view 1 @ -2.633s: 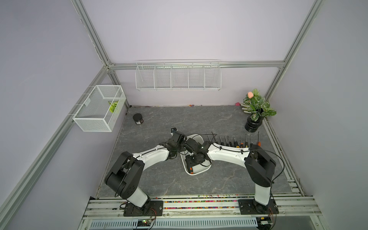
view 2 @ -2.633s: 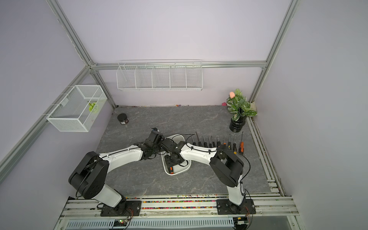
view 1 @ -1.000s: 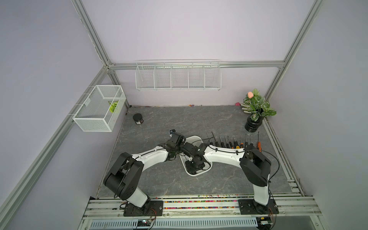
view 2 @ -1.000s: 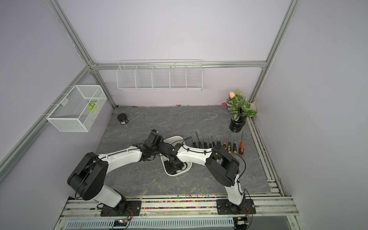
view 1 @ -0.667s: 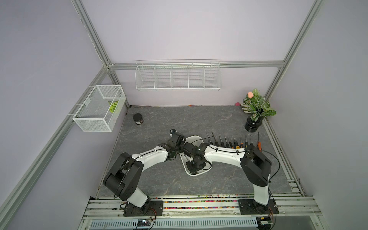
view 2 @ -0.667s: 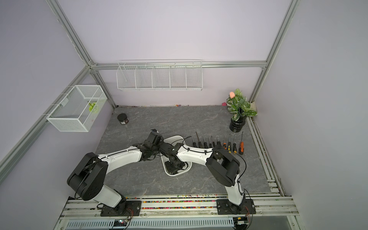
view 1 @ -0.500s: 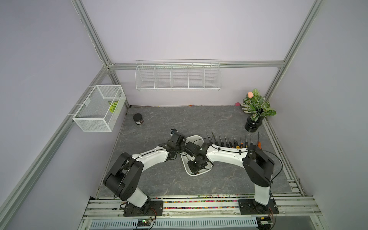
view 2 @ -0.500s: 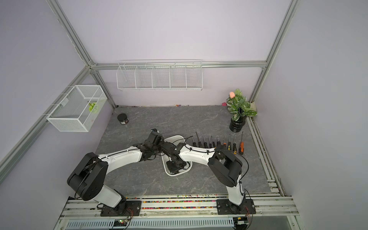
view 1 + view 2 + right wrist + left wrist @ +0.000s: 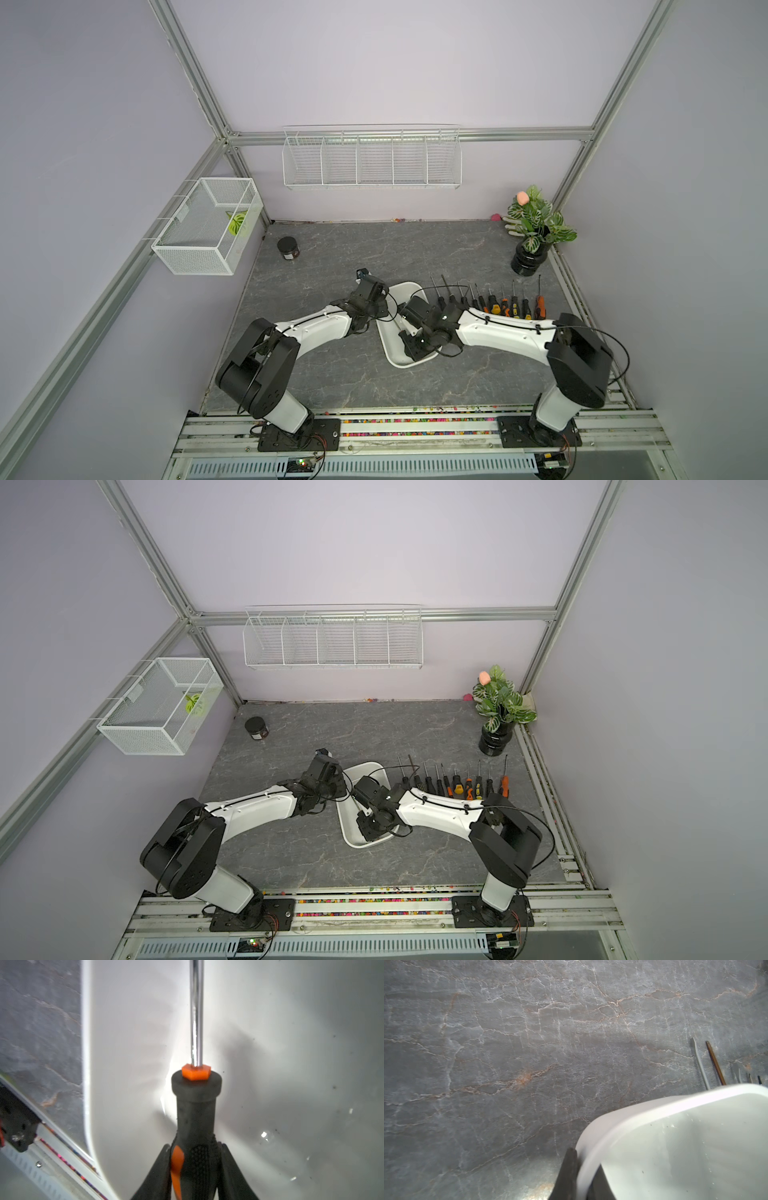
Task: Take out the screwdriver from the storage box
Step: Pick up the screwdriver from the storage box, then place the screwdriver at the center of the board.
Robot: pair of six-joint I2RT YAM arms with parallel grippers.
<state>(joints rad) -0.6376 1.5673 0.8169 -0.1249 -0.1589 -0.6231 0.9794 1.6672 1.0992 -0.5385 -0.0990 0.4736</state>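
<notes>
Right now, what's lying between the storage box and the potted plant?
A row of screwdrivers lies side by side between the storage box and the potted plant. Both top views show it.

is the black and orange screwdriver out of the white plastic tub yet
Not yet: the black-and-orange-handled screwdriver, clamped in the right tool, is inside the white plastic tub.

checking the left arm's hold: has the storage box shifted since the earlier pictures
No. The storage box keeps its place in both top views, its far end still right beside the row of screwdrivers on the table.
</notes>
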